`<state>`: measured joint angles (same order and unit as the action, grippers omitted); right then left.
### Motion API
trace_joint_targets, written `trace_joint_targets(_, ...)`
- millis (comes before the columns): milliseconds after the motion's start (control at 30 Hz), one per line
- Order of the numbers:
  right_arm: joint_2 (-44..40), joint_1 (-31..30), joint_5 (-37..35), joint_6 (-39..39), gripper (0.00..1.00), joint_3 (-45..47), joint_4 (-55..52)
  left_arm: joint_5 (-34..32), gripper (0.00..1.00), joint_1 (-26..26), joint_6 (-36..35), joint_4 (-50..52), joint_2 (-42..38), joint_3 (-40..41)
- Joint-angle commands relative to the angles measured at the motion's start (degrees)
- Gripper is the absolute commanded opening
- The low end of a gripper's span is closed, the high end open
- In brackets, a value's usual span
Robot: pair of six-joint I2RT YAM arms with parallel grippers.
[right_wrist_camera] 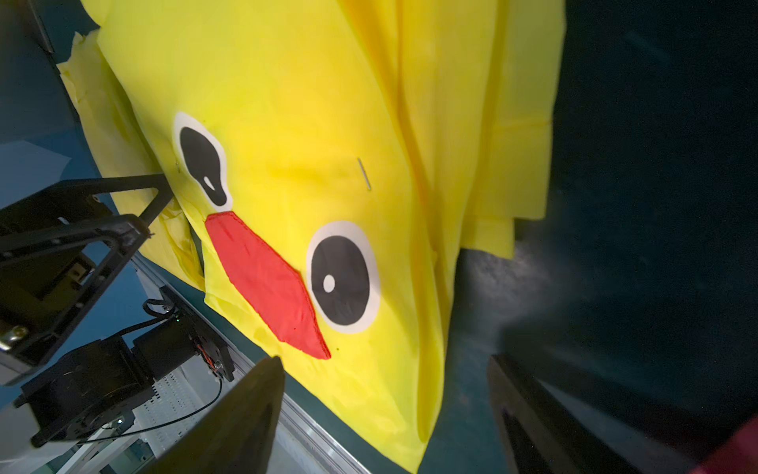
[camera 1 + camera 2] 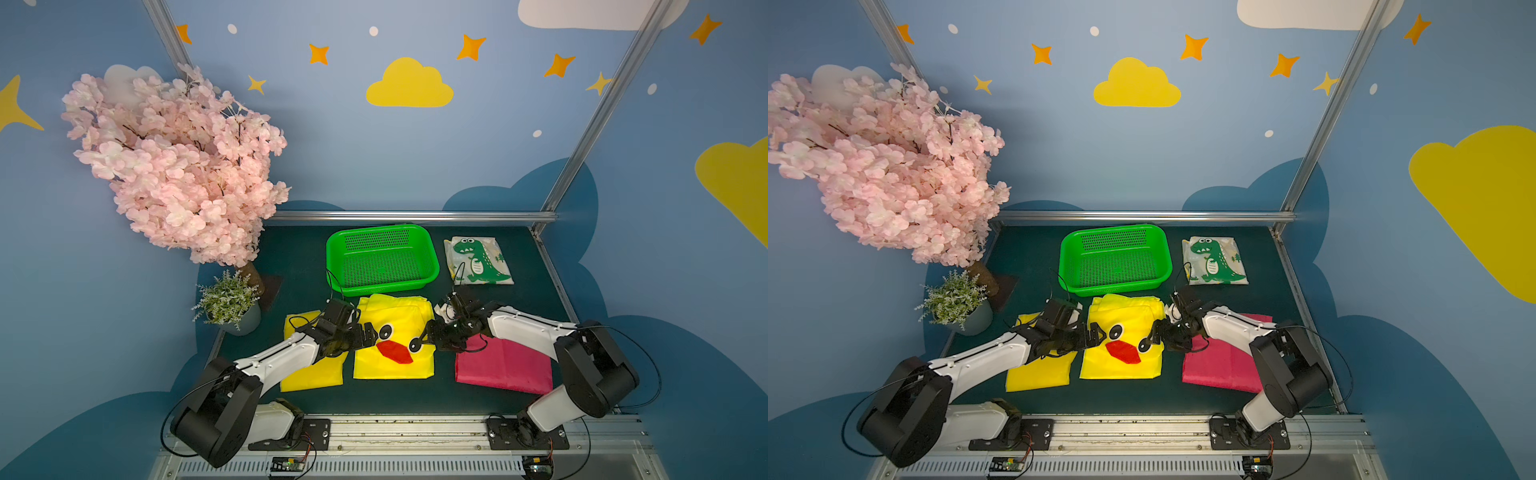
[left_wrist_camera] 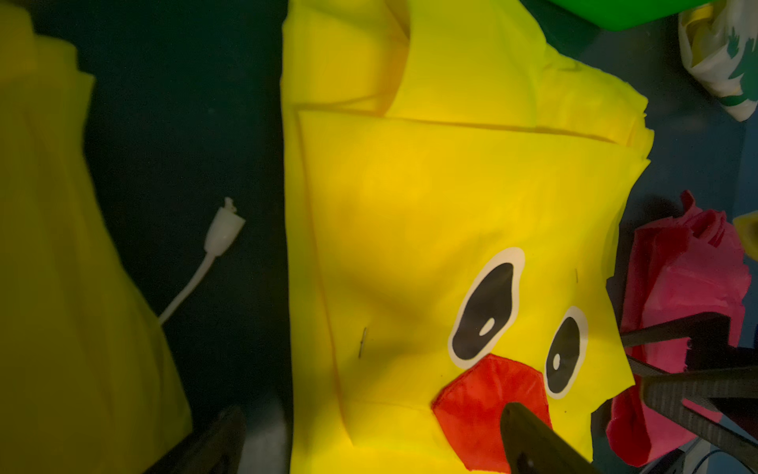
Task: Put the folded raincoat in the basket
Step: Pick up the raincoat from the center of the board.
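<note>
Left gripper (image 2: 371,335): we see jaws apart, straddling the duck raincoat's (image 2: 395,328) edge.
Right gripper (image 2: 424,337): apart, clamping nothing.
Raincoat: on the mat, just before the green basket (image 2: 386,287).
Risk: we judge a top-layer pinch would unfold it, or snag the pink raincoat (image 2: 503,365).

Bright green basket (image 2: 386,289). Middle raincoat (image 2: 395,316) yellow, duck face: black-white eyes, red beak. Plain yellow fold (image 2: 311,374) left; pink fold (image 2: 503,365) right; white pack (image 2: 494,249) far right, green dinosaur.
</note>
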<state>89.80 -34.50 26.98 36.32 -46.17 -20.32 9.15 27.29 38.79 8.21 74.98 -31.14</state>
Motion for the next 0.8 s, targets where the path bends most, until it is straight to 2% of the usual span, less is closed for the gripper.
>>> trace_joint_targets(0, 1.3, -0.5, -1.0, 0.8, 0.80, -0.4, 2.2, 2.0, 1.00, -0.7, -1.5, -2.1, 1.6, 1.2)
trace_joint_targets(167, 2.3, -0.6, -1.1, 1.1, 0.75, 0.0, 3.1, 4.9, 1.00, -0.9, -2.3, -5.1, 4.4, 1.7)
trace_joint_targets(367, 3.1, -0.7, -1.1, 0.9, 0.61, -0.3, 3.4, 6.8, 0.97, -0.9, -2.2, -7.2, 6.1, 1.8)
trace_joint_targets(500, 3.2, -0.7, -1.1, 0.7, 0.52, -0.2, 3.5, 7.5, 0.79, -0.8, -1.8, -8.0, 5.9, 2.5)
trace_joint_targets(600, 3.2, -0.7, -0.8, 0.6, 0.42, 0.1, 3.8, 8.2, 0.65, -0.8, -1.7, -8.2, 5.9, 2.9)
trace_joint_targets(700, 3.2, -0.7, -0.2, 0.6, 0.25, 0.5, 4.3, 8.6, 0.57, -0.7, -1.5, -8.4, 6.1, 3.2)
trace_joint_targets(767, 3.2, -0.7, 0.4, 0.5, 0.08, 0.6, 4.3, 8.9, 0.48, -0.5, -1.4, -8.4, 6.1, 3.3)
